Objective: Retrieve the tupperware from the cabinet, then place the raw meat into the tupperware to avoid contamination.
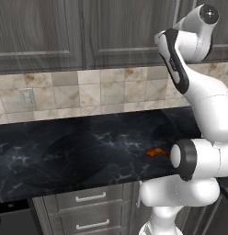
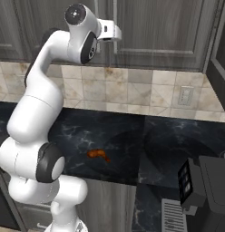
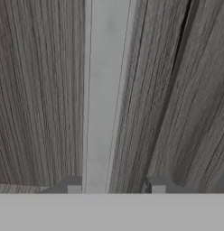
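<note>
Dark wood-grain wall cabinets (image 1: 51, 32) hung over a tiled backsplash (image 1: 88, 94) and a black marbled tabletop (image 1: 65, 156) when I checked my feeds. I saw the raw meat (image 1: 156, 152), a small glossy orange-brown lump, lying alone near the front edge of the tabletop; in the right base view it sat at (image 2: 99, 155), just ahead of my arm's lower joint. My arm was raised high, with the hand pushed up against the cabinet door. In the hand view the end effector (image 3: 116, 184) faced the door straight on, the long silver bar handle (image 3: 106, 90) running between its two fingertips (image 3: 74, 184). The handle lay close to one tip, with a gap of wood grain between it and the other, so the jaws stood partly apart, and I could not tell whether they gripped the bar. A wall outlet (image 2: 185, 95) sat in the backsplash, and grey drawers (image 1: 90, 209) showed below the tabletop's front edge.
</note>
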